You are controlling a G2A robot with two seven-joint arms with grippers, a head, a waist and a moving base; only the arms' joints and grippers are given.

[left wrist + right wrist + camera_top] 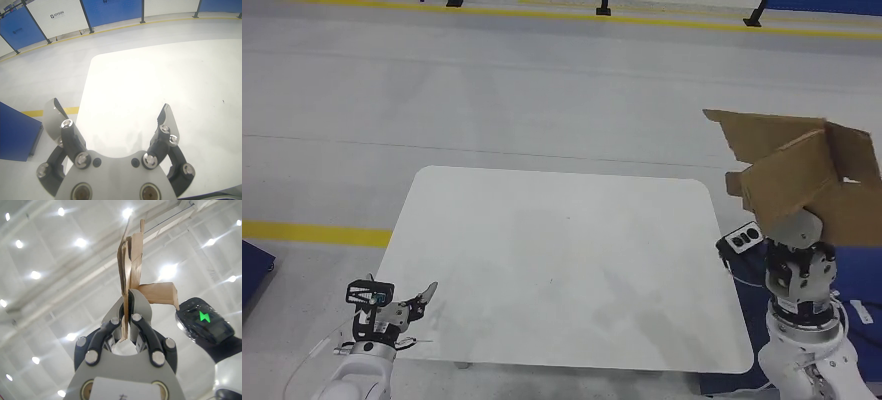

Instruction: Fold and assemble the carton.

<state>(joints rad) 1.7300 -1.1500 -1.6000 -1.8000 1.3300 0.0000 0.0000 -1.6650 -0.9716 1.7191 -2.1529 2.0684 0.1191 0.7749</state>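
Observation:
A flat brown carton [802, 175] with loose flaps is held up in the air beyond the table's right edge. My right gripper [795, 232] is shut on its lower edge; in the right wrist view the carton [130, 262] stands edge-on between the fingers of that gripper [126, 298], pointing at the ceiling. My left gripper [414, 306] hovers at the near left corner of the white table [562, 260]. In the left wrist view this gripper [111, 108] is open with nothing between its fingers.
The small device [741, 241] just off the table's right edge is the camera unit on my right arm. A blue box [17, 136] stands on the floor left of the table, next to a yellow floor line [312, 234]. Blue and white partition panels [53, 17] stand far behind.

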